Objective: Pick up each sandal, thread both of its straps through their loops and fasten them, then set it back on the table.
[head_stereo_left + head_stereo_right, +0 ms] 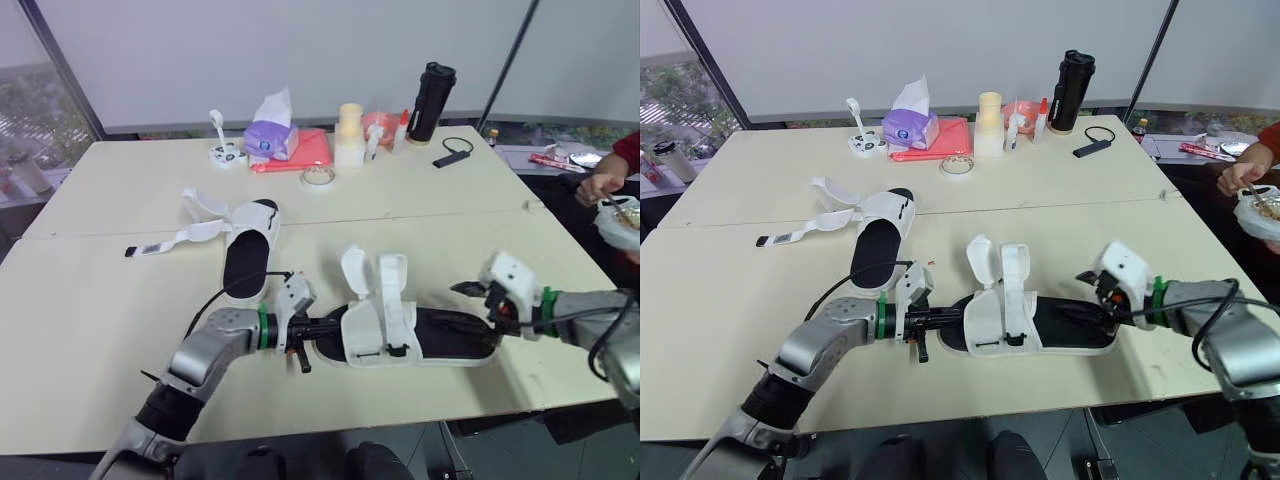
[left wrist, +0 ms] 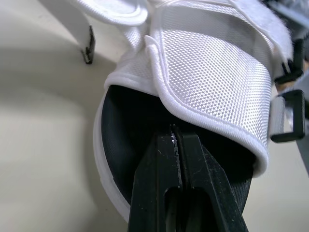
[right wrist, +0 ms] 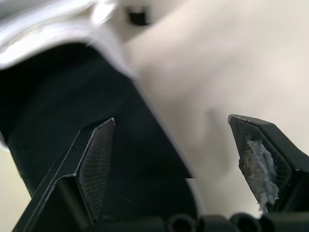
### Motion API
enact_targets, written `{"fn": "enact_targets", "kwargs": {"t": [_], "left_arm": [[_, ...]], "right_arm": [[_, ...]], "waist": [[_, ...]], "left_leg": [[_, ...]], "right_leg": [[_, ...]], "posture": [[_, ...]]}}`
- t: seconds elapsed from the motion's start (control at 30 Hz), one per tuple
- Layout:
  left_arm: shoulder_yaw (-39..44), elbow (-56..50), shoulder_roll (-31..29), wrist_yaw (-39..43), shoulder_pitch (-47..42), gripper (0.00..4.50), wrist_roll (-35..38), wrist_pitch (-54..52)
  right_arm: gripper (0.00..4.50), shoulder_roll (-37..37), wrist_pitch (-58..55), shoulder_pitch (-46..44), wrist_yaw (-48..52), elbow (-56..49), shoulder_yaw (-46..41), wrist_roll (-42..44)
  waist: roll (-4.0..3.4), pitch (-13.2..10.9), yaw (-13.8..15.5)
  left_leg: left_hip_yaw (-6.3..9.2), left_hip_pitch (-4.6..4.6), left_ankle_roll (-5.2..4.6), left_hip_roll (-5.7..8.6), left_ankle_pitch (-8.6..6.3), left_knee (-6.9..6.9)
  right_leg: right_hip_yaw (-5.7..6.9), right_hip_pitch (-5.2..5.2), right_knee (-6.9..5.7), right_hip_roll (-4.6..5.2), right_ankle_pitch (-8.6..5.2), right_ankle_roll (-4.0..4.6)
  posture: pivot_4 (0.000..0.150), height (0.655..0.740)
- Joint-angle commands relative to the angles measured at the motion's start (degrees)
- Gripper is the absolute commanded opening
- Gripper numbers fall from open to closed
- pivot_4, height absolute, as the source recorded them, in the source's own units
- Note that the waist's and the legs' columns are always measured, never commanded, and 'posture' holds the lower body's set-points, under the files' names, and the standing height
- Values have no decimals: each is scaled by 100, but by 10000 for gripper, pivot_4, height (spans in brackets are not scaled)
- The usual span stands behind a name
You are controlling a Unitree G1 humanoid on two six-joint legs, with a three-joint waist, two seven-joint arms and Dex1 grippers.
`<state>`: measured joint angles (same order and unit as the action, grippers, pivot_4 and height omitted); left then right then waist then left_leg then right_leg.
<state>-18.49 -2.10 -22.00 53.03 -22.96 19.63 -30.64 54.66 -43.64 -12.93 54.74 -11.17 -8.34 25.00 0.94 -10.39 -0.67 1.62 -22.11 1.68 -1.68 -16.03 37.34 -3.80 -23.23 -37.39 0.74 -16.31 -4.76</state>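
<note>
While the left tool point(image 2: 176, 134) rests shut and empty in the black-soled white mesh sandal point(image 1: 400, 325), the right tool point(image 3: 172, 120) gapes released.
Wrist views settle that; the sandal lies on the cream counter point(image 1: 100, 330).

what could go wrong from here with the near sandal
1. The left gripper is shut at the very end of the near sandal. Any hold there looks thin, so a lift could let it swing or slip.
2. The right gripper is open at the other end, away from the loose straps. Closing now would likely pinch only the sole's rim.
</note>
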Motion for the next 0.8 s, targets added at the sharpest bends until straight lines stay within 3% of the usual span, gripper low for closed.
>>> {"fn": "enact_targets", "kwargs": {"t": [0.03,0.33,0.8], "left_arm": [[-372,331,-80,62,-9,0,-471,220],[-431,427,-72,169,-84,0,-619,407],[-410,321,-97,136,21,0,-677,404]], "right_arm": [[39757,-272,-1395,-596,-190,-46,-609,1082],[39757,-977,-3627,-1736,-680,217,-1148,2685],[39757,-1237,-3991,-1689,-788,158,-839,3161]], "waist": [[-4,2,2],[-12,7,26],[-14,9,2]], "left_leg": [[1,2,0,0,0,1],[3,5,0,4,0,8],[3,3,-1,4,0,7]], "right_leg": [[0,2,0,0,0,0],[1,15,2,7,3,-3],[3,14,3,5,5,-7]], "posture": [[1500,7400],[1500,7400],[1500,7400]]}}
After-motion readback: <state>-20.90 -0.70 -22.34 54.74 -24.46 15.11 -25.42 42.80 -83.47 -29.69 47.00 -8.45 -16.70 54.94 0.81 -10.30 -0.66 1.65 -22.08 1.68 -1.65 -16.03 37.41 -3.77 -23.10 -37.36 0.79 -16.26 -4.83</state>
